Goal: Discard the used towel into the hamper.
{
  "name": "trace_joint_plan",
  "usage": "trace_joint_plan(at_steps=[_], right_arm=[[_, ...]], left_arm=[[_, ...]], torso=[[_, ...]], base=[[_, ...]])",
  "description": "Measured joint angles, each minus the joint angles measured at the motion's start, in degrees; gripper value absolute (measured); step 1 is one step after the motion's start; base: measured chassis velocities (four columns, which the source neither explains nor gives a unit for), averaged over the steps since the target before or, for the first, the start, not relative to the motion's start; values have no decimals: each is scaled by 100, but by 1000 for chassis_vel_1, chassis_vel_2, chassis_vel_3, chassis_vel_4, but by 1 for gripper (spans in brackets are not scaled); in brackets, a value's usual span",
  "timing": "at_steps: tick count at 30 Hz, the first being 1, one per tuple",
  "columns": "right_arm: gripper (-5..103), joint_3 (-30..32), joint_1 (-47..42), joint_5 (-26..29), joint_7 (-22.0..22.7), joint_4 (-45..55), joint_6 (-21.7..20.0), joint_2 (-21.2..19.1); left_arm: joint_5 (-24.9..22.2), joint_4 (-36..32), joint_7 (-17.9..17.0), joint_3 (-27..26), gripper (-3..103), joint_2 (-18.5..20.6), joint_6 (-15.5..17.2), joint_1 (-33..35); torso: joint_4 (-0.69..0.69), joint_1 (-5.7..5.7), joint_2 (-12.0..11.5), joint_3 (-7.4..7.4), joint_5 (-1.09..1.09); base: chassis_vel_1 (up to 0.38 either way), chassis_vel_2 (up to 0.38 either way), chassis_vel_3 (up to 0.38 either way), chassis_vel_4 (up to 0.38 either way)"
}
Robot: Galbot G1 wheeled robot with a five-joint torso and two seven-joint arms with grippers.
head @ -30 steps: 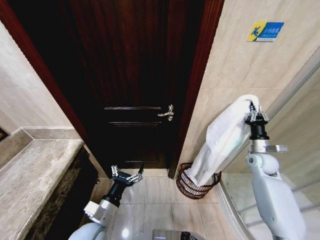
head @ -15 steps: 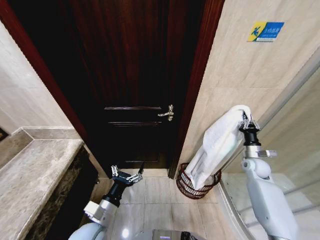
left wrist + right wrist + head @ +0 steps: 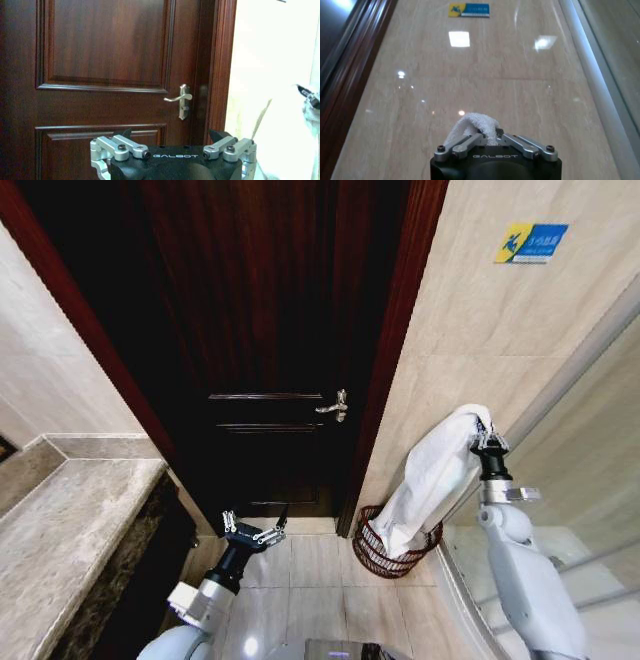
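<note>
A: Right gripper?

B: Fingers were pinched on the top fold of the white terry towel. The cloth hung down and away from the fingertips, its lower end inside the small round reddish-brown open-weave hamper, which stood on the tiled floor well below the fingers, at the foot of the dark wooden door frame.

A: Change from a second ago?

B: The gripper had dropped lower along the beige wall and come a little inward; the towel's top went down with it, so more cloth sagged toward the hamper. The hamper itself had not moved.

A: Wrist camera?

B: A tuft of towel stuck up between the closed fingers.

A: Left gripper?

B: Parked low before the door, fingers spread wide, gripping nothing. Unchanged.
</note>
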Motion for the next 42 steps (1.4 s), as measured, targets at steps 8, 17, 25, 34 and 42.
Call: trace_joint_plan(at_steps=[8,17,25,34,42], right_arm=[[2,-48,-51,-61,-180,-585,232,99],[2,-109,-74,-90,-332,-1053,398,156],[2,-184,-5,-183,-408,-1599,546,242],[2,-248,57,-320,-508,-2122,700,346],[2,-305,132,-448,-619,-2654,843,517]], left_arm=[[0,0,0,0,100,0,0,0],[0,0,0,0,100,0,0,0],[0,0,0,0,100,0,0,0],[0,0,0,0,100,0,0,0],[0,0,0,0,100,0,0,0]], torso=[[0,0,0,0,1],[0,0,0,0,0],[0,0,0,0,0],[0,0,0,0,0],[0,0,0,0,0]], base=[[0,0,0,0],[0,0,0,0],[0,0,0,0],[0,0,0,0],[0,0,0,0]])
